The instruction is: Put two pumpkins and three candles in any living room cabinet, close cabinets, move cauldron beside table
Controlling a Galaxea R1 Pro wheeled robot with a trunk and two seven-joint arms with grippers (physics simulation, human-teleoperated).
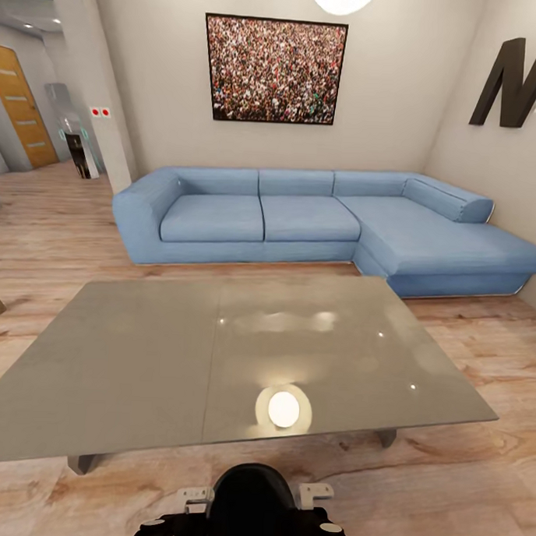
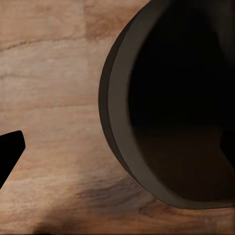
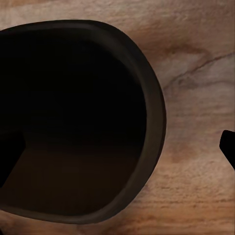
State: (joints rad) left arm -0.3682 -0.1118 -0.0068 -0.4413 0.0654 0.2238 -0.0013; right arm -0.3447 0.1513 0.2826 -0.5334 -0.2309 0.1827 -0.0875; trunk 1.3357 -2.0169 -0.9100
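Pale wooden floor (image 1: 468,331) runs across this living room, with a blue corner sofa (image 1: 301,219) against the far wall under a framed crowd picture (image 1: 274,69), and a low grey glossy worktop (image 1: 217,359) standing between the sofa and the robot, its top mirroring a ceiling lamp. No pumpkins or candles lie on it from where I stand.

Down by the robot's front a dark rounded shape sits just short of the worktop's near edge; both wrist cameras look straight into a wide, dark round vessel above the floorboards, which I take to be the cauldron (image 3: 73,122). From the left wrist its thick rim (image 2: 115,98) curves close beside one black fingertip (image 2: 10,152), and the other side of the jaws is hidden, so I cannot tell how wide either pair of jaws stands or whether they grip the rim.

The step looks like setting the cauldron beside the table. To do it well, keep the vessel level between both jaws, hold it clear of the worktop's edge, and set it flat on the boards just beside the table
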